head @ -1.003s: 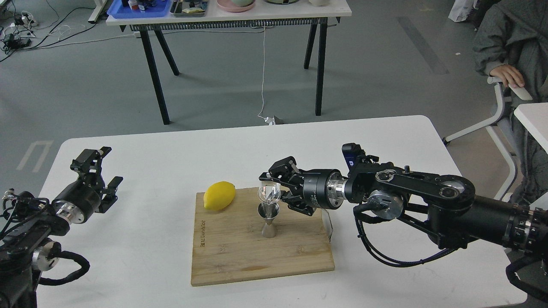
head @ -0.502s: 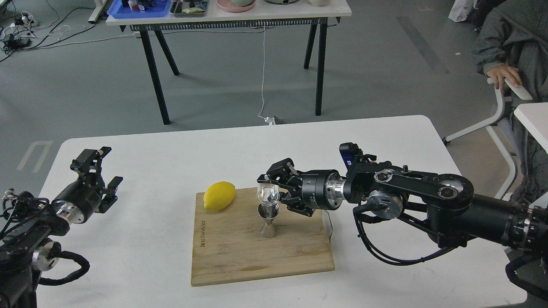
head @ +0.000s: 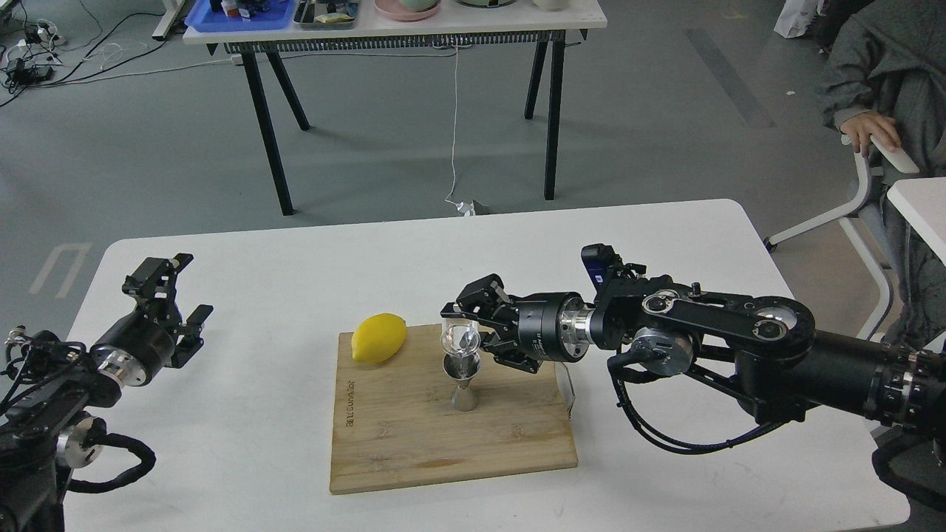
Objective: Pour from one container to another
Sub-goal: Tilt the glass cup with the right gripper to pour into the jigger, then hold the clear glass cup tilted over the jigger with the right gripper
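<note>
Our right gripper (head: 467,331) pinches the clear glass cup (head: 460,339), tipped on its side directly above the steel jigger (head: 463,383), the two nearly touching. The jigger stands upright on the bamboo cutting board (head: 443,436), with a lemon (head: 378,338) near its back left corner. Our left gripper (head: 168,293) hangs spread, well apart, over the white table (head: 244,266)

A yellow lemon (head: 378,338) lies at the far left corner of a bamboo cutting board (head: 443,436) on a white bench (head: 295,251). Beyond it, on the grey floor, a black-legged table (head: 399,33) carries a blue tray (head: 240,16) and a pink dish (head: 406,9), a white cord (head: 454,118) hanging below. A seated person in grey (head: 879,66) rests a hand on a chair arm at right.
</note>
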